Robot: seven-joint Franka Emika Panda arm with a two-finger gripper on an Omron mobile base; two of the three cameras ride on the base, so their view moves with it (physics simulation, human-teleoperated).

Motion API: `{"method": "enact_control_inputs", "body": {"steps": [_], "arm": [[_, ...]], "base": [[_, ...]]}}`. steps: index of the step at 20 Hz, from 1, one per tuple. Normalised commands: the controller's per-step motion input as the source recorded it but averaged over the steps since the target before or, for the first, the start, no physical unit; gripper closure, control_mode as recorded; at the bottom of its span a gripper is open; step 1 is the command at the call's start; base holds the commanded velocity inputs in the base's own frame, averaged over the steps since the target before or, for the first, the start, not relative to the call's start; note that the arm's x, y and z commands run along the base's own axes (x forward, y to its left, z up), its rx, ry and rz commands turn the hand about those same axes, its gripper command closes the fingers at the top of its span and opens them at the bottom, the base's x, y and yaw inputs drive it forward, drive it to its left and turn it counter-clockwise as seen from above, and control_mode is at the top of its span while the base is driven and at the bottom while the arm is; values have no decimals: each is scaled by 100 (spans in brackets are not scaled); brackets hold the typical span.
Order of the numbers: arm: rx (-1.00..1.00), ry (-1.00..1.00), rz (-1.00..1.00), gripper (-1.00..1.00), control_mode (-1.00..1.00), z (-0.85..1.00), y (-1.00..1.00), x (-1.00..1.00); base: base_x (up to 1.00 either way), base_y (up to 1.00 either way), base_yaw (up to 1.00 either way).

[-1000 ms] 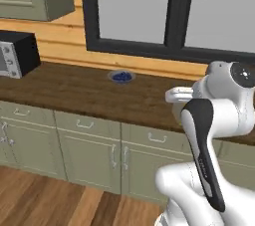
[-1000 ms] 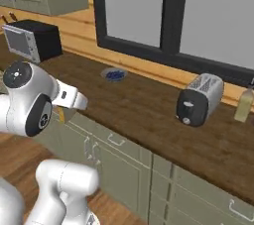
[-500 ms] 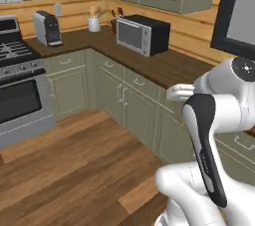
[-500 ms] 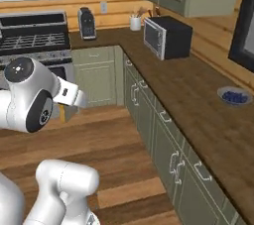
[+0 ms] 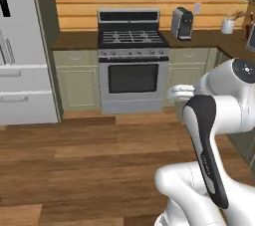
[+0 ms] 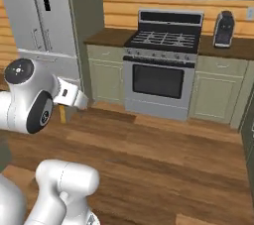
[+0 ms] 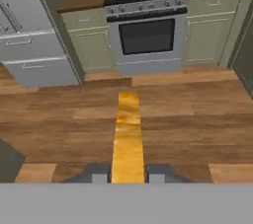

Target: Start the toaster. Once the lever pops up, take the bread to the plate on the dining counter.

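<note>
Wood floor (image 7: pixel 59 134) beyond, bread (image 7: pixel 128 139) clamped edge-on in end effector (image 7: pixel 128 174)

A steel gas range (image 5: pixel 132 65) stands at twelve o'clock, a coffee maker (image 5: pixel 182 23) at one, a refrigerator (image 5: pixel 22 51) at ten.

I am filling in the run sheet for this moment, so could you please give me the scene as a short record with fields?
gripper: shut on the bread, gripper at the bottom of the hand view
bread: the bread seen edge-on, golden-brown crust up, between the fingertips
facing: stove with oven door straight ahead
left of stove: refrigerator
counter right of stove: coffee maker
floor: wood floor in front of the base
task stage: bread carried, not yet on a plate
</note>
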Motion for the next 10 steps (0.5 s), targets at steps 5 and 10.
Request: {"method": "enact_control_inputs", "body": {"steps": [5,10], "arm": [[0,0,0,100,100,0,0,0],[0,0,0,100,100,0,0,0]], "base": [[38,61,73],[100,-7,58]]}}
